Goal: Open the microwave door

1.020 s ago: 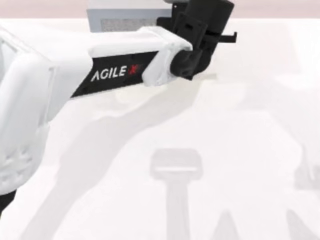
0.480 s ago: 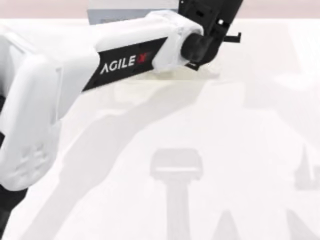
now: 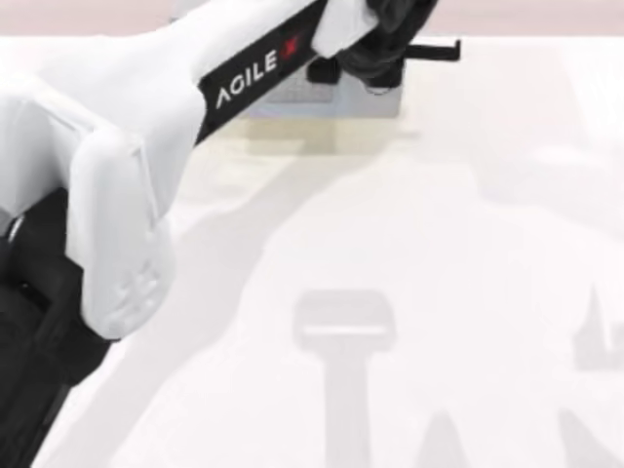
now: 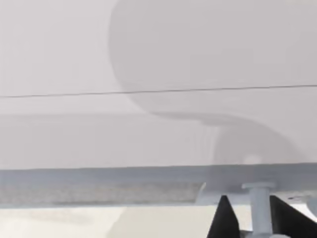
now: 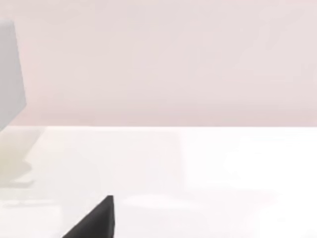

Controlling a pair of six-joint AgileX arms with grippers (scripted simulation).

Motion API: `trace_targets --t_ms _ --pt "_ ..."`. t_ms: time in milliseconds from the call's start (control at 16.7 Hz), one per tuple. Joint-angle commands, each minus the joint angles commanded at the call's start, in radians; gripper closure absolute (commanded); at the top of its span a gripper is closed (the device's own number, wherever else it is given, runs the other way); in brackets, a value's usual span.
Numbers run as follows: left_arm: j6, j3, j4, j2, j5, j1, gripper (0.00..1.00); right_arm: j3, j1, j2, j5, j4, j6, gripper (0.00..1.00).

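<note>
The microwave (image 5: 10,69) stands at the table's far edge; in the top view my left arm hides most of its body. The microwave door (image 3: 292,97), a light-grey panel with a speckled mesh window, shows just below the arm, flush with the oven's front. In the left wrist view the door appears edge-on (image 4: 99,192), with a grey post-like handle (image 4: 260,203). My left gripper (image 3: 375,73) (image 4: 257,220) is open around that handle, one black fingertip on each side. My right gripper (image 5: 99,220) is parked off to the right, away from the microwave.
A pale yellowish patch (image 3: 292,136) lies on the white table (image 3: 468,244) under the door. Shadows of the arms fall across the table's middle and front. A pinkish wall (image 5: 173,59) rises behind the far edge.
My left arm has swung up and toward the far edge to reach the handle. The door's mesh panel has come into view on the microwave's front and now shows below the arm.
</note>
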Motion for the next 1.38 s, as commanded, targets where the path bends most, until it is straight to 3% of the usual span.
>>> trace_targets --t_ms 240,420,1380 --pt "-0.053 0.222 -0.263 0.069 0.072 0.025 1.0 0.0 0.0 0.0 0.0 0.0 0.0 0.0" --pt "-0.074 0.307 -0.353 0.095 0.102 0.037 1.0 0.0 0.0 0.0 0.0 0.0 0.0 0.0" --pt "-0.076 0.316 -0.362 0.097 0.105 0.038 1.0 0.0 0.0 0.0 0.0 0.0 0.0 0.0"
